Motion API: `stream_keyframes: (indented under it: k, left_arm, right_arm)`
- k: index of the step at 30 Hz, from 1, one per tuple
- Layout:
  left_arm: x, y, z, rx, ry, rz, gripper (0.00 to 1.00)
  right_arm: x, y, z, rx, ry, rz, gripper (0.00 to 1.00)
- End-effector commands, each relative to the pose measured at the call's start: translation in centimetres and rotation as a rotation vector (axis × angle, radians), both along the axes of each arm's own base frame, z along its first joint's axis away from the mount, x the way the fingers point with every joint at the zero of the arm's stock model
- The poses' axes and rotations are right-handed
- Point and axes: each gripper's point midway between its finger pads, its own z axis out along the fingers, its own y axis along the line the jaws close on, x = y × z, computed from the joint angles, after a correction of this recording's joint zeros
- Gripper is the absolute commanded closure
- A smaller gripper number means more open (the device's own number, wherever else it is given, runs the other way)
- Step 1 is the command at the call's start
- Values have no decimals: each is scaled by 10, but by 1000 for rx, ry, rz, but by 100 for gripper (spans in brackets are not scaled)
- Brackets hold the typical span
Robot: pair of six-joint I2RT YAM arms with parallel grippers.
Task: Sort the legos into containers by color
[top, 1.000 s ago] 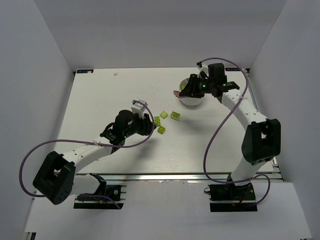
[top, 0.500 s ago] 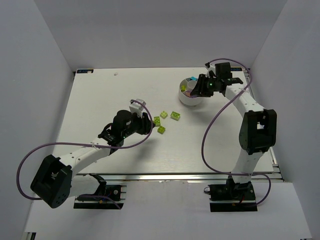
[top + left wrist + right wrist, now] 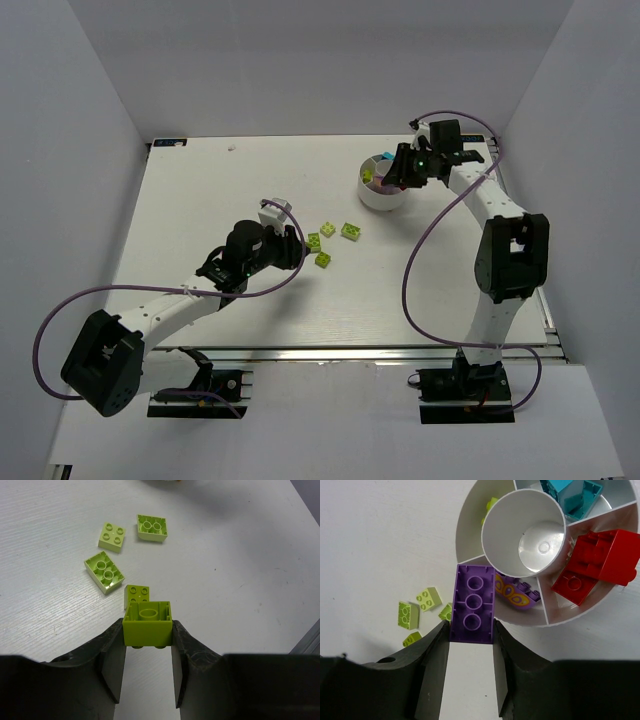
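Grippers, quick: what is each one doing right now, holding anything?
Left gripper: closed on a lime green brick.
Right gripper: closed on a purple brick.

Bright, even, diffuse light fills the overhead view. The white table (image 3: 200, 190) looks nearly washed out, with a glaring strip along its lower edge and only faint, soft shadows. In the right wrist view, glare spots the centre well of the round white plastic dish (image 3: 502, 540). Both wrist views are sharp, their bottom edges nearly black.
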Motion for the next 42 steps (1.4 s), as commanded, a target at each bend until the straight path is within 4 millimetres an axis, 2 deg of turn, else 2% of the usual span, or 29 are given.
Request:
stream_keyframes:
  k: [1,8,19,27,30,32,33,35,36,37,38,39,40,41,42]
  left_arm:
    - [0,2,12,-16,-31,9,88]
    - [0,1,14,-21,-37,6,88]
    - [1,-1,18,-30,-43,1,88]
    - [1,-4,23,-45,-49,-7,88]
    - [5,-10,33,-73,-67,-19,88]
    - [8,-18,39,-105,-67,-38,88]
    - [13,-24,50,-131,-78,-43,88]
    - [20,-35,50,-143,-65,-65,87]
    - [28,-43,65,-168,-84,-76,87]
    - [33,-49,69,-175,-86,-87,87]
    - [40,-57,61,-164,-65,-102,87]
    - [43,-65,63,-168,-64,-137,87]
    - [53,-75,81,-176,-106,-163,87]
    - [60,-82,71,-156,-92,-184,87]
    - [62,-89,71,-146,-96,-221,87]
  right_arm:
    - [13,-6,3,-29,-37,-8,84]
    - [13,-8,-1,-34,-30,-12,78]
    - [10,-12,1,-25,-18,-32,41]
    - [6,-13,17,-4,-35,-23,40]
    - [0,-10,38,12,-85,32,40]
    - [-7,-10,54,-1,-164,131,39]
    - [-18,-1,65,46,-193,224,38]
    - [-38,6,84,88,-296,408,38]
    - [-44,7,87,87,-329,458,38]
    - [-54,6,89,81,-356,496,38]
    - [-61,7,88,78,-376,529,38]
    - [-66,8,90,69,-428,582,38]
    - [-74,7,97,63,-471,608,39]
    - [-83,7,89,63,-471,630,40]
    - [-88,8,91,65,-505,655,43]
